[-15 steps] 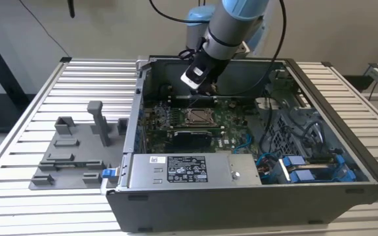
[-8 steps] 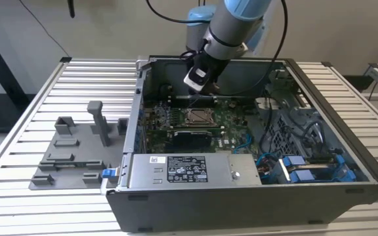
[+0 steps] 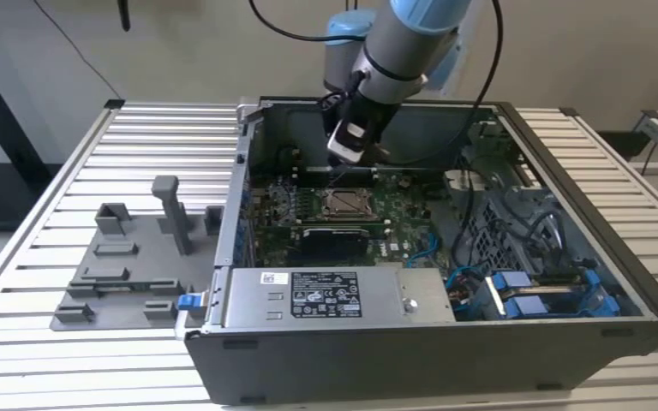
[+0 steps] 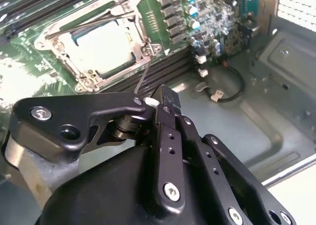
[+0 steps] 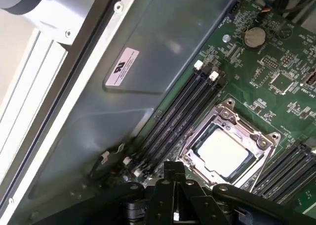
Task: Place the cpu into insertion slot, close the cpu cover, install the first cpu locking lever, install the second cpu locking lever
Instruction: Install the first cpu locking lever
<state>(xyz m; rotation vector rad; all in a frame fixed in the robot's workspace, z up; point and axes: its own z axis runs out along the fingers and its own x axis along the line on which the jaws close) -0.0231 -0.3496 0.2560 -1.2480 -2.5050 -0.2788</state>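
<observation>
On the exterior view's left, a grey fixture tray (image 3: 112, 274) lies on the slatted table (image 3: 78, 145). Just right of it stands the open computer case (image 3: 236, 214), with the green motherboard (image 3: 403, 231) flat on its floor.

Near the board's middle sits the insertion slot (image 3: 323, 204). The dark socket itself is hidden, with only its metal rim showing. The cpu (image 4: 101, 47) lies flat inside it, pale top up and edges square to the slot (a square, so no long axis to speak of). The cpu cover (image 4: 139, 32) is down over it, and the chip shows through the window.

One locking lever (image 4: 89, 23) slants across a side of the cover. The second locking lever (image 4: 143, 76), a thin rod, runs from a corner of the slot up to the jaws. The arm (image 3: 392, 51) comes down from the far side, and the jaws hang just above the slot's far edge. They are drawn together, but whether they pinch the rod's end is hard to make out.

In the first wrist view the black linkage hides one corner of the slot. On the right, blue plastic holders crowd the case's near corner.
</observation>
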